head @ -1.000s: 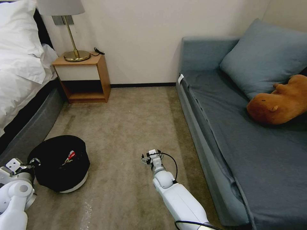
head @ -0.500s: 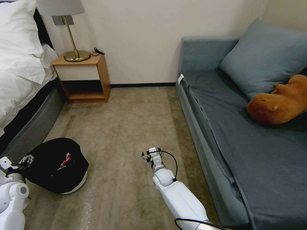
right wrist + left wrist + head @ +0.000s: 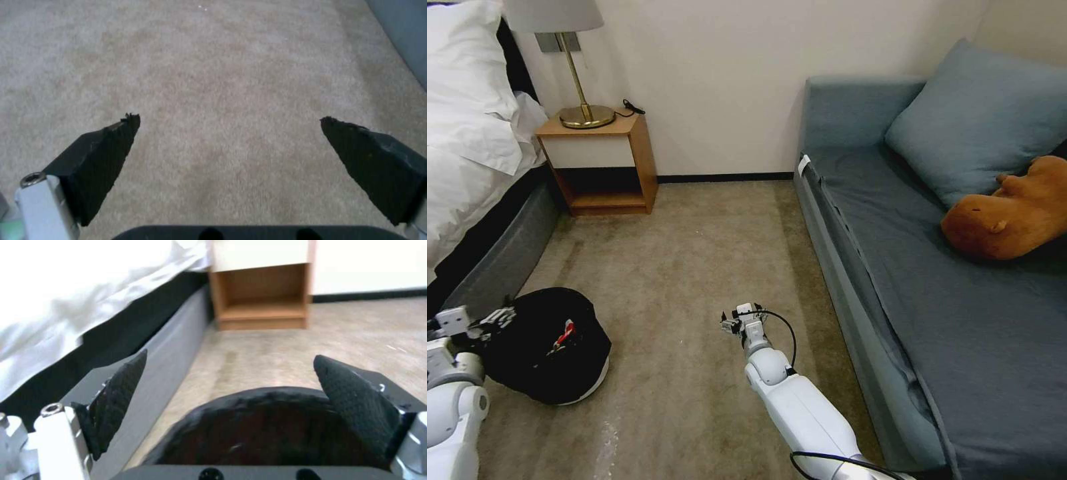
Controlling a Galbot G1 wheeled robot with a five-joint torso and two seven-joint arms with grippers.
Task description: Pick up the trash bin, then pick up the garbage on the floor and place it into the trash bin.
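Beige carpet [image 3: 707,267], blue sofa [image 3: 934,280], probably bedroom.

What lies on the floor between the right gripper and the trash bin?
Bare carpet, in the head view. The trash bin sits at the left gripper, and the open right gripper hovers apart from it.

The carpet [image 3: 694,267] lies bare in a wide lane running from the nightstand [image 3: 602,167] toward the robot, bounded on one side by the bed [image 3: 474,200] and its grey base [image 3: 500,267], on the other by the blue sofa [image 3: 907,267]. The trash bin [image 3: 550,347] stands close to the bed base, well toward the robot from the nightstand, leaving only a narrow strip of floor between them. The left gripper [image 3: 490,320] sits at the bin's rim on the bed side, fingers spread wide. The right gripper [image 3: 739,323], fingers apart, hangs over open carpet between bin and sofa, with free room all round.
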